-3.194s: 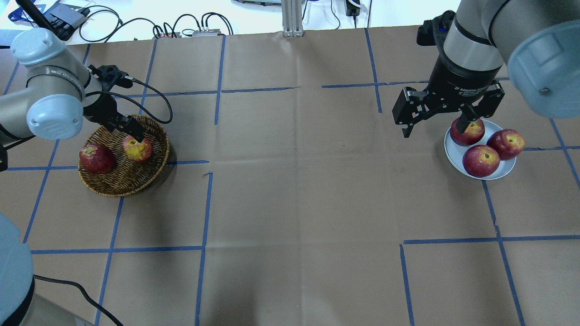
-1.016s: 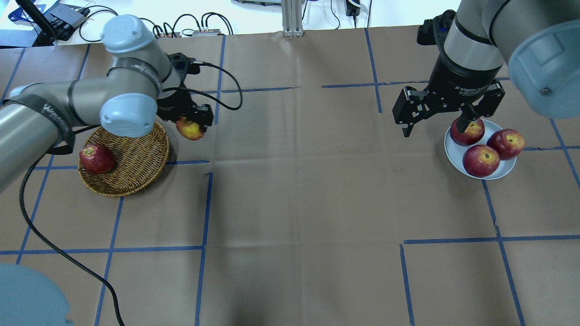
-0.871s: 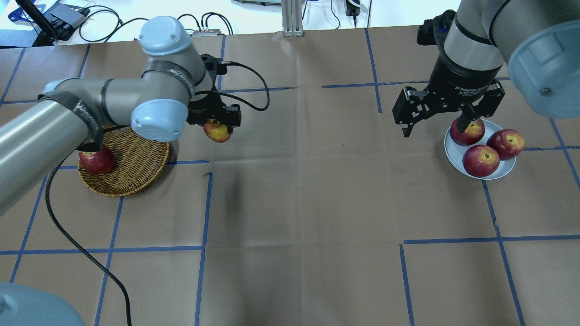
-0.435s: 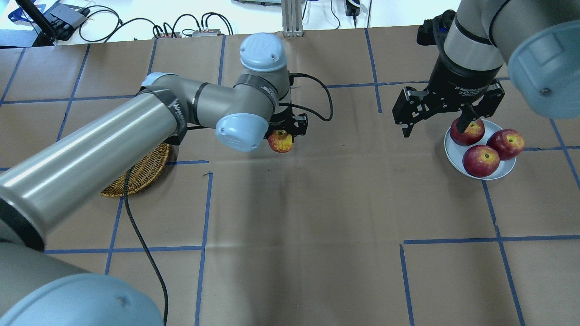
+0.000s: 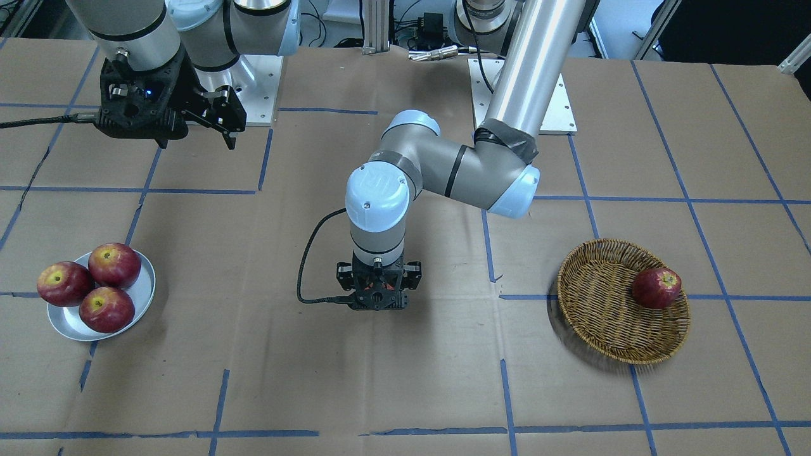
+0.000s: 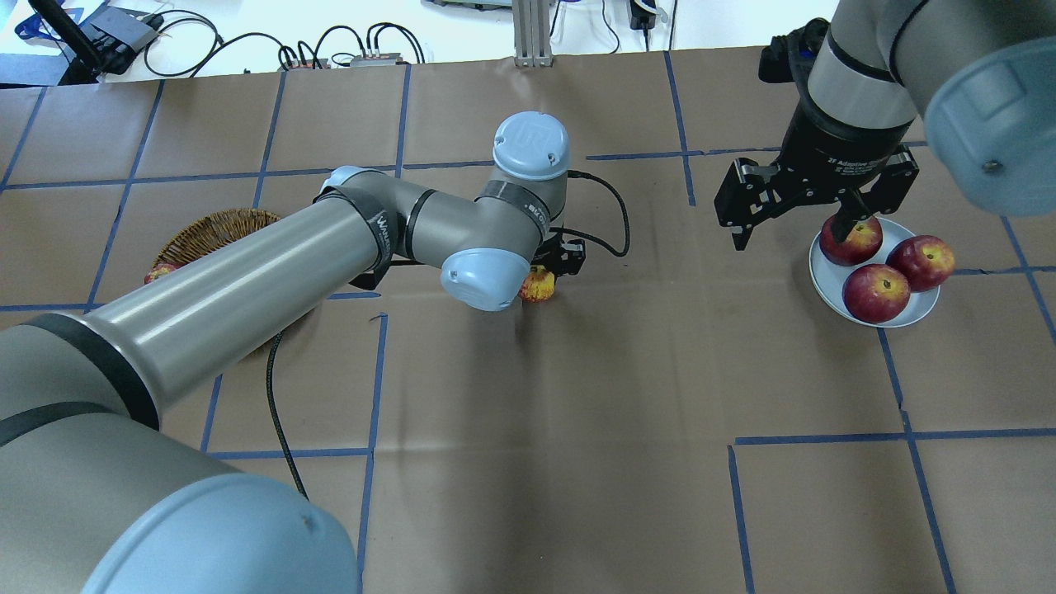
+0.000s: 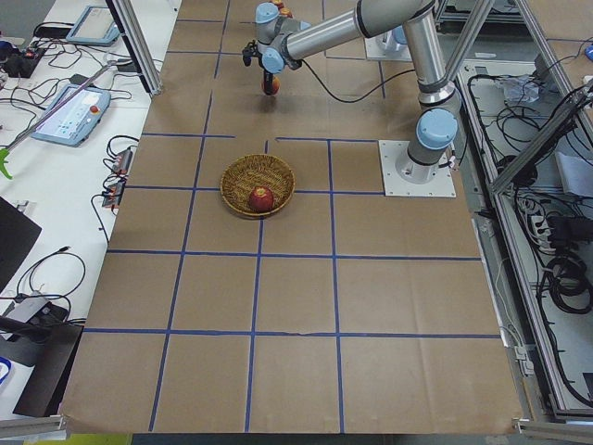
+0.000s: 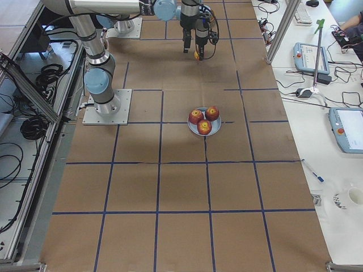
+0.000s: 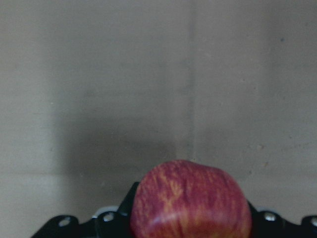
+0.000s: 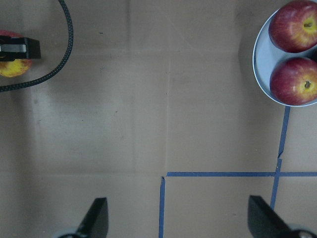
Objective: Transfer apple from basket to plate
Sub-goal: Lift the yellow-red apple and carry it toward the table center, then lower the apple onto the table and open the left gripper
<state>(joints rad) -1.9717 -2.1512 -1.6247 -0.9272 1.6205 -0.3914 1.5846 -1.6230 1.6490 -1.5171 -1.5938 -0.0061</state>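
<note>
Brown paper crossed with blue tape covers the worktop, and about midway between its two ends we see the left gripper pinching the apple just above the paper.

We judge the plate, near the right end, to be the main hazard. Three darker apples fill most of it, so a fourth set down there could nudge one over the low rim and send it rolling. The right gripper hangs spread wide over the paper beside the plate on the side the apple would come from, and the left arm reaching in could strike it. A smooth round fruit may also slip from a two-finger pinch if the arm swings fast.

We see bare paper along the whole stretch between the apple and the plate, and as far as the edge on the robot's side. The basket, holding one darker apple, sits well apart near the left end.
</note>
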